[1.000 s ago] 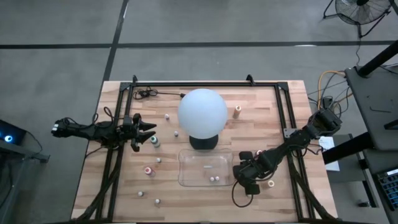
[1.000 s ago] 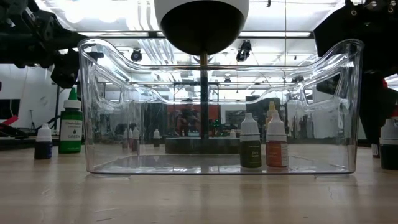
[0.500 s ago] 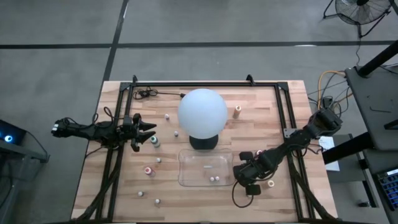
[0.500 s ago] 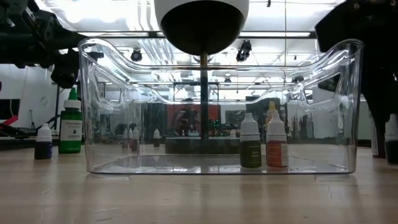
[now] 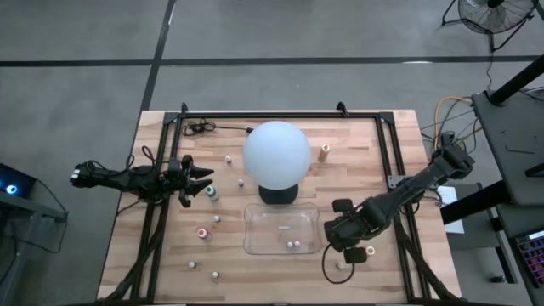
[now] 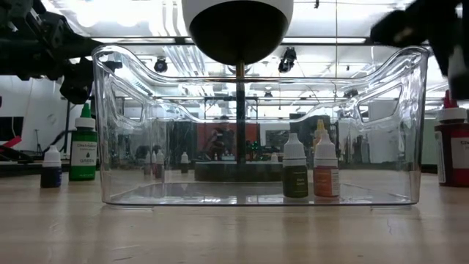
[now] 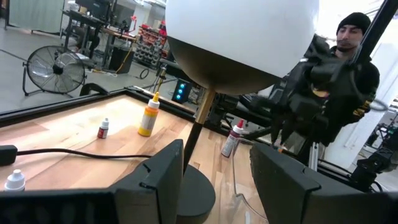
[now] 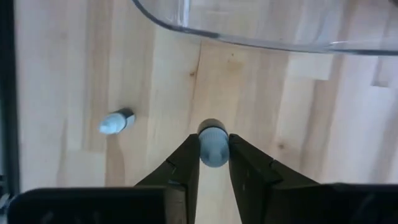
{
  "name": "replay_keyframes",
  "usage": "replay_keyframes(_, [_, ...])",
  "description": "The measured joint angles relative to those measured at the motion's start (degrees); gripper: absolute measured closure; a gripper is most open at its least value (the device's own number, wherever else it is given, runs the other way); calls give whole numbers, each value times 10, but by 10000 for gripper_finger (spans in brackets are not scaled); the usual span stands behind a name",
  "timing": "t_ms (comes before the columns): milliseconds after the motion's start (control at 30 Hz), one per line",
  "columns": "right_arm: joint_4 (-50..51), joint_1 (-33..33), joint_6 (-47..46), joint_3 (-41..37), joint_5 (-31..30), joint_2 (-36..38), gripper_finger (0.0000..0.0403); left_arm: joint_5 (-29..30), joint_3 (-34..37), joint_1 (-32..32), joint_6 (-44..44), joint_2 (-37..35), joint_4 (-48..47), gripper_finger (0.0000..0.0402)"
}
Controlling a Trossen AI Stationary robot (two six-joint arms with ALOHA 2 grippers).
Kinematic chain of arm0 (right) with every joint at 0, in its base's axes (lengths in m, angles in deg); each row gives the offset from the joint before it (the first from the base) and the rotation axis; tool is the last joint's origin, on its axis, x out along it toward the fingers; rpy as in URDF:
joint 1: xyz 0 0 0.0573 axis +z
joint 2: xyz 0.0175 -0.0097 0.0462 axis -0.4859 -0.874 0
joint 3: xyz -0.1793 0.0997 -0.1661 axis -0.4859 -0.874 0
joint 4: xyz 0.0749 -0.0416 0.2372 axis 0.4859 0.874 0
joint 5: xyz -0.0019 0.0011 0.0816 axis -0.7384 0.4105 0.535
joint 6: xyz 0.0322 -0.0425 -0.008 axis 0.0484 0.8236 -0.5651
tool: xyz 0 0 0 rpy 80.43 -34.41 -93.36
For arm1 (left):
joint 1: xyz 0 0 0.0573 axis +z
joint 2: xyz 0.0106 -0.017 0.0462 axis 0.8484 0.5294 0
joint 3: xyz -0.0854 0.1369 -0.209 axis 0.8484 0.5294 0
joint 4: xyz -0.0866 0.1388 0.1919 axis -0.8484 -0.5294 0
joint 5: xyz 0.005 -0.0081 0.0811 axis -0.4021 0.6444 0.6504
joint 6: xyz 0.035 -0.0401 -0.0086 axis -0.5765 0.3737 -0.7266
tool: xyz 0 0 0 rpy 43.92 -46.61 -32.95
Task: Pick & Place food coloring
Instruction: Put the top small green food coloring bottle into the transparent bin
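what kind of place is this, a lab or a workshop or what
Most likely a robotics lab or workshop. A wooden table with a black metal frame stands on a bare grey floor, a floor fan and stocked shelving show in the left wrist view, and ceiling lights hang over a large open room.

The table (image 5: 357,153) is pale, matt planked wood. The tray (image 6: 249,125) is clear, glossy plastic. The globe (image 5: 276,151) looks smooth, matt white.

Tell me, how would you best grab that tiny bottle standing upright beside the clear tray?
I'd come straight down over the upright bottle and pinch across its round body at mid-length: the pale tapered cap end looks too narrow to hold, and nothing crowds its long sides.
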Motion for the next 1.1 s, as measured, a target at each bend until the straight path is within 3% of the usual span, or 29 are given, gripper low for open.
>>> replay_keyframes(333, [139, -6, 14, 133, -3, 3, 338, 0, 0, 0, 0, 0, 0, 241])
replay_keyframes(567, [156, -13, 27, 161, -4, 13, 338, 0, 0, 0, 0, 0, 0, 241])
replay_keyframes(833, [152, -31, 30, 199, -3, -42, 338, 0, 0, 0, 0, 0, 0, 241])
replay_keyframes(1100, [151, -52, 39, 298, -3, -126, 337, 0, 0, 0, 0, 0, 0, 241])
